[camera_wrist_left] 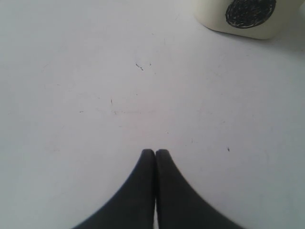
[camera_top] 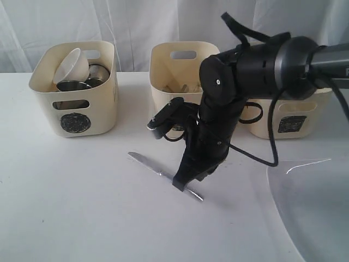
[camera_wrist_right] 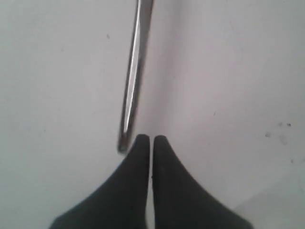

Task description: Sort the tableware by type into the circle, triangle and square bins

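Pressing together, right jaws sit above the knife (camera_wrist_right: 134,71).

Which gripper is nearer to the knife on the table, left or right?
Right. The right gripper is above the knife, tips near its end. The left gripper hangs over the table near the circle bin.

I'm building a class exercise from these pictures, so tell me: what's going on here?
The right gripper is above the table with its jaws shut. A steel knife lies just below its tip, apparently not gripped. The circle bin already holds a white bowl and steel cups. The middle bin holds a few slender pieces. A large clear plate lies near the square bin. The left gripper is shut over bare table.
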`<state>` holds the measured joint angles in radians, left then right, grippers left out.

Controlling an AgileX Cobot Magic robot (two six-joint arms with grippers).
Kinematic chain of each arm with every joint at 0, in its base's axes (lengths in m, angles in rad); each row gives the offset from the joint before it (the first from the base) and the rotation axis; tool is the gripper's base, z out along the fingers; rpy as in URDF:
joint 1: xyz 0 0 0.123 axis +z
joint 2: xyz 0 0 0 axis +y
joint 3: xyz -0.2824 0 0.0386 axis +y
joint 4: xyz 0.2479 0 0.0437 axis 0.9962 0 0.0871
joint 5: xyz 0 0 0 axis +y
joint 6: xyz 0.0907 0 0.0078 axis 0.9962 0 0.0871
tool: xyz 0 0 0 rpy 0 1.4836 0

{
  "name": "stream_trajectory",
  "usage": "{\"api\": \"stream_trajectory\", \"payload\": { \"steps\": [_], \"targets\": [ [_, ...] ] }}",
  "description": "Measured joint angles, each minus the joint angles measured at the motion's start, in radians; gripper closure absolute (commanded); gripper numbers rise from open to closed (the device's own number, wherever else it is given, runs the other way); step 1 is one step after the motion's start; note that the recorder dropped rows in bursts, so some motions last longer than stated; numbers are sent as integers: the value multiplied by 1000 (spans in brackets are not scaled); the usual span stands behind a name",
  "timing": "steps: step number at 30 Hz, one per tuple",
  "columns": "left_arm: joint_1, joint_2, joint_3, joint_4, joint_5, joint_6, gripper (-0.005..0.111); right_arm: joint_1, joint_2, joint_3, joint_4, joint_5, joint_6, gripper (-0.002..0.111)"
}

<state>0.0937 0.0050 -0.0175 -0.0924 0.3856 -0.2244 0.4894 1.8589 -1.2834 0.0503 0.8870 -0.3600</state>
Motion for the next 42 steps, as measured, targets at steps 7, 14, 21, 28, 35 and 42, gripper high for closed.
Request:
{"api": "stream_trajectory", "payload": {
  "steps": [7, 14, 21, 28, 35, 42],
  "targets": [
    [0, 0, 0, 0, 0, 0, 107, 0, 66, 0, 25, -96, 0, 108],
    [0, 0, 0, 0, 0, 0, 107, 0, 71, -2, 144, -195, -79, 68],
    [0, 0, 0, 0, 0, 0, 107, 39, 73, -19, 268, -237, -328, 39],
    [0, 0, 0, 0, 0, 0, 107, 89, 123, -65, 205, -213, -292, 39],
    [0, 0, 0, 0, 0, 0, 107, 93, 210, -232, -57, 72, -75, 43],
    [0, 0, 0, 0, 0, 0, 107, 109, 267, -333, -44, 99, -71, 43]
  ]
}}
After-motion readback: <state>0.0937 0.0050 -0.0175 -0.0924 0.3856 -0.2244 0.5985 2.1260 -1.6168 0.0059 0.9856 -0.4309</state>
